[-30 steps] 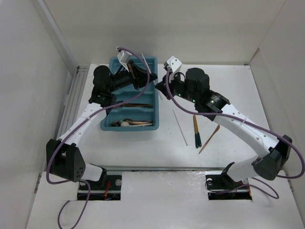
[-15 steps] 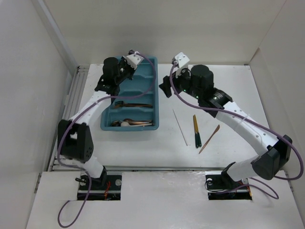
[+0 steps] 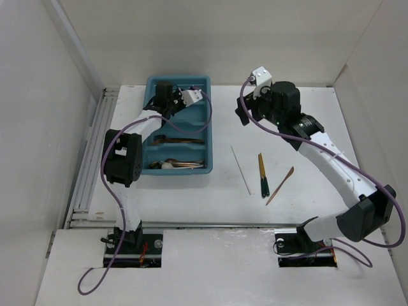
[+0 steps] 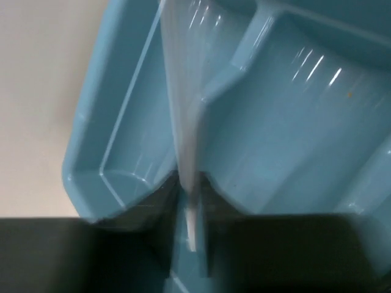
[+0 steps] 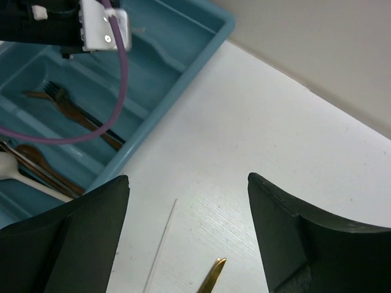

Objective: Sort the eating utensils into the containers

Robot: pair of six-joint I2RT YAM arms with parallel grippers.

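Observation:
The containers are the compartments of a teal tray (image 3: 205, 121), which holds a copper fork (image 3: 182, 139), copper spoons and a silver spoon (image 3: 167, 165). My left gripper (image 3: 173, 101) hangs over the tray's far end. In the left wrist view its jaws (image 4: 192, 213) are shut on a thin silver chopstick (image 4: 182, 122) that slants over the tray (image 4: 293, 122). My right gripper (image 3: 245, 116) is open and empty above the table, right of the tray. In its wrist view (image 5: 188, 180) I see below it a second chopstick (image 5: 160, 244) and a gold tip (image 5: 214, 278).
On the table right of the tray lie a silver chopstick (image 3: 241, 169), a green-handled gold piece (image 3: 262, 173) and a copper piece (image 3: 280, 185). White walls enclose the table at the back and both sides. Purple cables loop along both arms.
My right gripper opened and drew back to the right, away from the tray. My left arm folded in towards the tray's left side, still shut on the chopstick.

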